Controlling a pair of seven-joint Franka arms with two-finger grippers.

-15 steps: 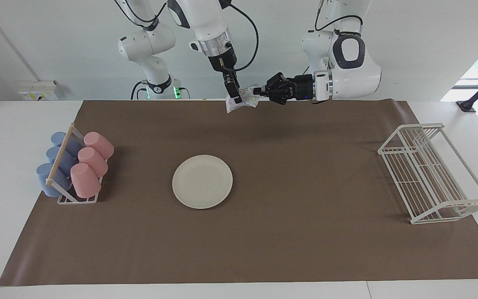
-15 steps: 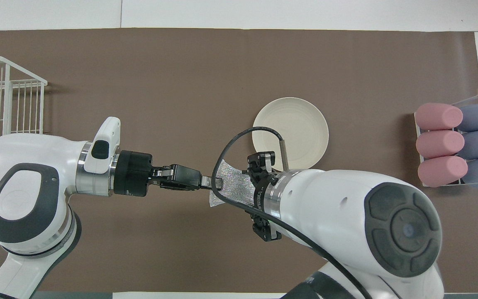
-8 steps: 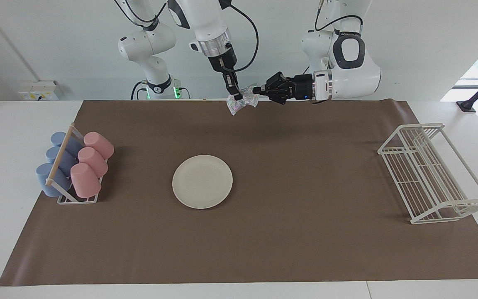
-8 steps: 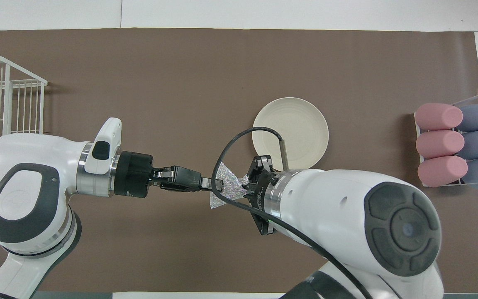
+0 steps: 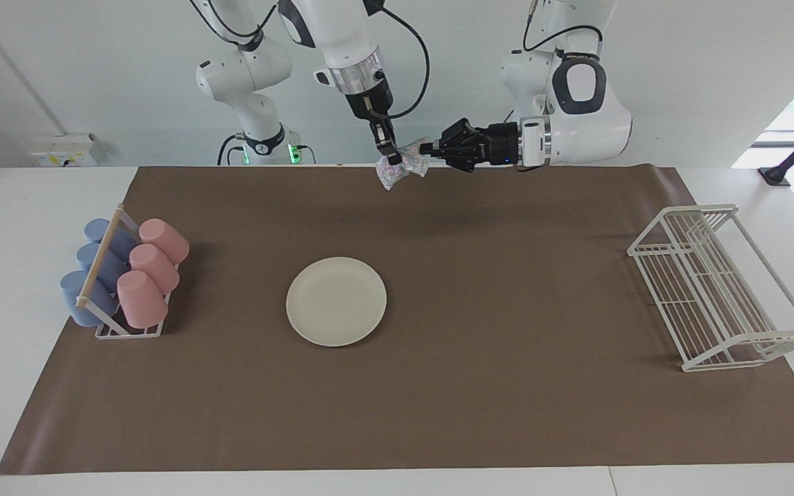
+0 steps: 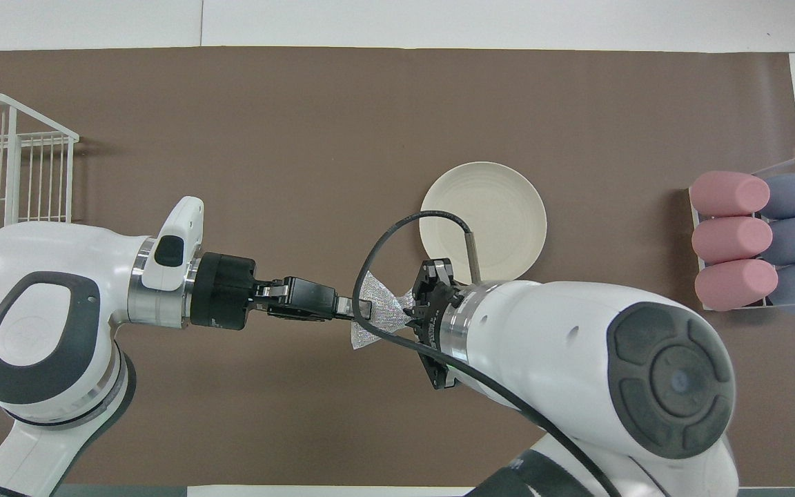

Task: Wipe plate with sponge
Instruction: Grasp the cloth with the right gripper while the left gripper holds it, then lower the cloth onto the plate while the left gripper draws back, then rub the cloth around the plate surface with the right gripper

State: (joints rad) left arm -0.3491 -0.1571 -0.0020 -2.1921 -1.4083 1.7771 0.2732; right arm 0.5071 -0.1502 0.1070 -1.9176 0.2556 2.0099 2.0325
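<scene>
Right gripper (image 5: pixel 390 157) pinches sponge (image 5: pixel 400 169); left gripper (image 5: pixel 430 149) at its edge, grip unclear; it should release cleanly, then carry to plate (image 5: pixel 336 301).

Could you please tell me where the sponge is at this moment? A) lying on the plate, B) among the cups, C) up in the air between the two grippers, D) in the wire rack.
C: the sponge hangs between the right gripper and left gripper, above the mat, well clear of the plate.

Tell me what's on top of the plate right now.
Nothing lies on the plate. In the overhead view a cable and the right arm cover its near rim. The sponge is up in the air between both grippers.
</scene>
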